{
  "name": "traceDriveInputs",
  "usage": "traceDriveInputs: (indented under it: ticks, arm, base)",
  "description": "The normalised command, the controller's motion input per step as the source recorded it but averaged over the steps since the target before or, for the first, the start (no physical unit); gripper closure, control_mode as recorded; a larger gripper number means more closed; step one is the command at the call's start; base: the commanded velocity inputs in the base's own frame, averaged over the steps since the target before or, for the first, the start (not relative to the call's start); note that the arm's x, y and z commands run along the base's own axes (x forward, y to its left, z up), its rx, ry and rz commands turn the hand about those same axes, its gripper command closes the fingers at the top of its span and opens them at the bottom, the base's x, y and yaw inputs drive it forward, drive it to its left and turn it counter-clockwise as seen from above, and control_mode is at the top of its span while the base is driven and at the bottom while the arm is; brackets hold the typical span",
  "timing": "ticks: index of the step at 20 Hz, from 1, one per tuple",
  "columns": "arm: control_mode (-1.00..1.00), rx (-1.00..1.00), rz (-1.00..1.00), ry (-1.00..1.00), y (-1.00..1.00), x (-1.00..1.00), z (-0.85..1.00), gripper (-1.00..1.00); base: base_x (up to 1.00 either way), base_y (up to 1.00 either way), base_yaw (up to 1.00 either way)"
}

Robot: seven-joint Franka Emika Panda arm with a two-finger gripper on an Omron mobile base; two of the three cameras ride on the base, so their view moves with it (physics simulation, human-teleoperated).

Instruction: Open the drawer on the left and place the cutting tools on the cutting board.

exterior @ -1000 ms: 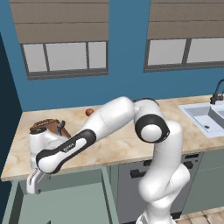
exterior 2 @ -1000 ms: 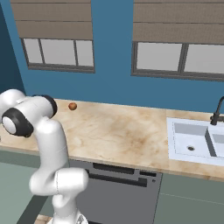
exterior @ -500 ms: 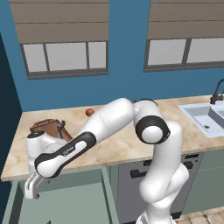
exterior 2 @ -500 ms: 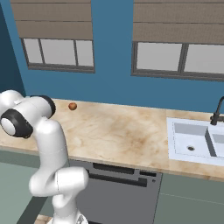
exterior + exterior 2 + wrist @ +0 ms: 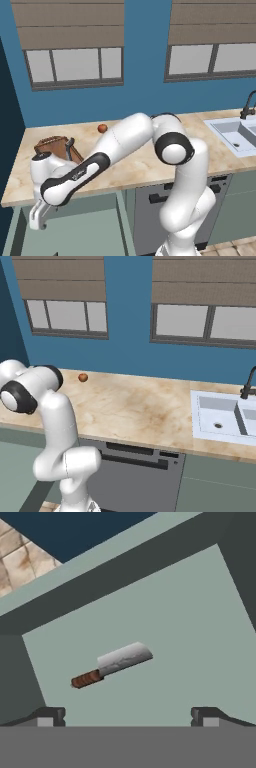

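Note:
The drawer stands pulled out below the counter's left end. On its pale green floor lies one cutting tool, a small cleaver with a grey blade and a brown handle. My gripper hangs open just above the drawer, fingers pointing down, and the cleaver lies between and ahead of the fingertips, apart from them. The reddish-brown cutting board rests on the counter's left end. A slim dark utensil lies on the board's right side.
A small orange-red ball sits on the counter near the wall, also in the right base view. A dark dishwasher panel with a bar handle is under the counter. The sink and faucet are at the right.
The gripper has sunk a little lower toward the open drawer, still open. Nothing else has moved.

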Motion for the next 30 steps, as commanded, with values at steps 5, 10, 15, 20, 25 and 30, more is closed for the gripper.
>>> traceDriveInputs:
  ticks: [5, 10, 15, 20, 25, 30]
  arm:
    - [-1.00, 0.00, 0.00, 0.00, -0.07, -0.09, -0.02, -1.00]
    - [-1.00, 0.00, 0.00, 0.00, -0.05, 0.00, 0.00, -1.00]
    - [-1.00, 0.00, 0.00, 0.00, -0.01, 0.00, -0.03, -1.00]
    - [-1.00, 0.00, 0.00, 0.00, 0.00, -0.06, -0.09, -1.00]
    - [-1.00, 0.00, 0.00, 0.00, 0.00, -0.07, -0.08, -1.00]
    - [-1.00, 0.00, 0.00, 0.00, 0.00, -0.09, -0.11, -1.00]
  base:
    - [0.00, 0.00, 0.00]
    - [0.00, 0.00, 0.00]
    - [0.00, 0.00, 0.00]
    - [0.00, 0.00, 0.00]
    - [0.00, 0.00, 0.00]
    - [0.00, 0.00, 0.00]
